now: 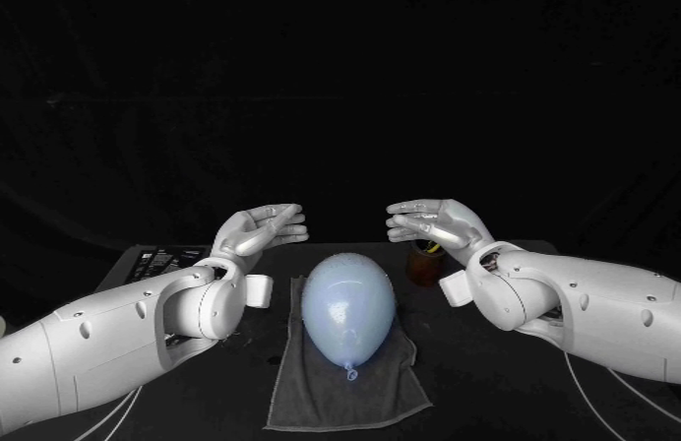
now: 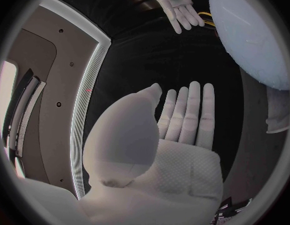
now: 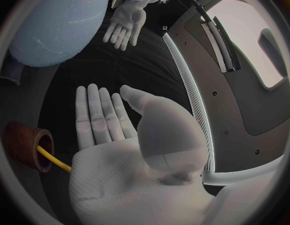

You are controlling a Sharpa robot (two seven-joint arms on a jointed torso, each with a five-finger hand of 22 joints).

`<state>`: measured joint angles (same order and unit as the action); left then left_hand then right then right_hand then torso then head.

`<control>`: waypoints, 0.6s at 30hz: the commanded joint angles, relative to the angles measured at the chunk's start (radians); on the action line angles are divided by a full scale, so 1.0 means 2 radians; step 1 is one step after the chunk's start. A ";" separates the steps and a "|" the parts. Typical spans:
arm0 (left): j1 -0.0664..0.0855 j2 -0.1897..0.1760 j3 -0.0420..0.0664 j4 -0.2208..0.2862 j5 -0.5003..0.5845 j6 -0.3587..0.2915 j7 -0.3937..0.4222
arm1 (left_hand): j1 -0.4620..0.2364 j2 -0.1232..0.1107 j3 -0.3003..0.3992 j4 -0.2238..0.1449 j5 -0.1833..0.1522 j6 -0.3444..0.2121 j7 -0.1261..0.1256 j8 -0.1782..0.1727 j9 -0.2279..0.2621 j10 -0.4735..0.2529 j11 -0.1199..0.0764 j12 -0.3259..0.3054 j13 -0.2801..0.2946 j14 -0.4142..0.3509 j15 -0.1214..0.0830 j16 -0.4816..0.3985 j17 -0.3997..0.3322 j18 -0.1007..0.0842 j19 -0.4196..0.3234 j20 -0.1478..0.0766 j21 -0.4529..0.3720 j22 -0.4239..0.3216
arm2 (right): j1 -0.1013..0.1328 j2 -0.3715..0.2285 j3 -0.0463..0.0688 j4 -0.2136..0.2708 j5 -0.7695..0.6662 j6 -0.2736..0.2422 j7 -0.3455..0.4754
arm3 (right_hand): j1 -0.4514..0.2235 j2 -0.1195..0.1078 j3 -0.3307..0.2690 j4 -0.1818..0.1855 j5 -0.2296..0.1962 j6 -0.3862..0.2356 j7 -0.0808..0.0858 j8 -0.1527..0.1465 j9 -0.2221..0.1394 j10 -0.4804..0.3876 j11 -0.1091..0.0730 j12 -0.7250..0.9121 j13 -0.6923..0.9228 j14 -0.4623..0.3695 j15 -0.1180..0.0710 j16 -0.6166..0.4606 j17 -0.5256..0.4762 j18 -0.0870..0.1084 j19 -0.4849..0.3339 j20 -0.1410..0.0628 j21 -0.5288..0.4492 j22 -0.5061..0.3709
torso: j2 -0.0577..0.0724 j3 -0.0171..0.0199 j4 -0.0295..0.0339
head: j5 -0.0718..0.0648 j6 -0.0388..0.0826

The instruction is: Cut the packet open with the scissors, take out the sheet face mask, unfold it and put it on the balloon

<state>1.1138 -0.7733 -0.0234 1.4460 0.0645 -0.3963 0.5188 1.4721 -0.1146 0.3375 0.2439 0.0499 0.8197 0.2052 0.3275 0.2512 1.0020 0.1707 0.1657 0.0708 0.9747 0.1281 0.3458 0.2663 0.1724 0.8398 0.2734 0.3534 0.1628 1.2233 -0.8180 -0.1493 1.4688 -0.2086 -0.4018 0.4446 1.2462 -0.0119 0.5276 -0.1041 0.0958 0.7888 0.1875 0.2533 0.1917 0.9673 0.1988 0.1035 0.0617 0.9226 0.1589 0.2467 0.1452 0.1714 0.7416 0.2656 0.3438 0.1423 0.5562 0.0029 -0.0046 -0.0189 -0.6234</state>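
Left hand (image 1: 263, 226) and right hand (image 1: 437, 222) are both spread and hold nothing, with the balloon (image 1: 347, 305) on a towel (image 1: 320, 392) below and between them; the right hand should descend squarely onto the yellow handle (image 3: 54, 159), probably the scissors, in the cup (image 3: 20, 140) just beneath it.

Head camera sits high, looking down on the desk (image 1: 482, 402), balloon (image 1: 347, 303) dead centre. Each wrist camera rides close behind its own palm, left robot hand (image 2: 182, 135), right robot hand (image 3: 110, 135), facing inward. All three share the balloon, and each wrist lens catches the opposite robot hand.
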 commanded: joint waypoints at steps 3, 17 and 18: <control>0.001 -0.018 0.002 0.032 -0.009 0.042 0.003 | 0.009 -0.009 0.012 -0.001 0.000 0.010 0.002 -0.002 -0.004 0.034 -0.010 0.000 0.001 0.029 -0.012 0.016 0.014 0.006 0.020 -0.011 0.015 0.006 | 0.017 -0.019 0.001 0.013 -0.095 0.012 -0.024 | 0.011 -0.007 0.024 -0.024 -0.008 0.048 0.019 0.008 0.003 0.068 -0.019 -0.001 0.001 0.079 -0.025 0.020 0.011 0.005 0.055 -0.026 0.052 0.024 | 0.003 -0.0012 -0.0012 | -0.004 -0.001; 0.014 -0.057 0.004 0.093 -0.011 0.048 0.000 | 0.009 -0.024 0.031 -0.002 0.000 0.029 -0.007 -0.012 -0.012 0.083 -0.024 -0.009 -0.001 0.080 -0.033 0.089 0.074 0.005 0.056 -0.039 0.073 0.036 | 0.076 -0.076 0.001 0.011 -0.274 0.060 -0.104 | -0.003 -0.041 0.001 -0.042 0.034 0.088 -0.005 -0.007 -0.003 0.129 -0.051 -0.020 0.002 0.273 -0.078 0.157 0.125 0.005 0.164 -0.080 0.256 0.145 | 0.013 -0.0014 0.0017 | -0.027 0.002; 0.016 -0.059 0.004 0.097 -0.011 0.048 0.000 | 0.008 -0.024 0.031 -0.002 0.000 0.029 -0.007 -0.012 -0.013 0.083 -0.024 -0.010 -0.001 0.080 -0.033 0.090 0.075 0.004 0.056 -0.039 0.074 0.037 | 0.081 -0.079 0.001 0.007 -0.291 0.063 -0.110 | -0.007 -0.046 0.005 -0.041 0.033 0.089 -0.005 -0.010 -0.004 0.124 -0.051 -0.020 0.002 0.283 -0.078 0.192 0.150 -0.005 0.195 -0.080 0.311 0.218 | 0.014 -0.0011 0.0016 | -0.028 0.002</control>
<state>1.1419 -0.8910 -0.0167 1.6312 0.0500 -0.3307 0.5140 1.4905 -0.1545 0.3937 0.2403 0.0499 0.8685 0.1915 0.3054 0.2268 1.1601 0.1232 0.1499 0.0701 1.1299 0.0610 0.5245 0.4149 0.1719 0.9457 0.1986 0.4980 0.2353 1.3826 -0.9729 -0.1484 1.4892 -0.6316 -0.3313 0.2919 1.2288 -0.0975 0.5331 -0.1883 0.1605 0.9609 0.1757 0.2349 0.1855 1.2233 0.0965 0.0685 0.0665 1.4619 0.0045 0.6241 0.4390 0.1684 1.1264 0.1070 0.9562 0.5742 0.5774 -0.0002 -0.0020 -0.0669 -0.6202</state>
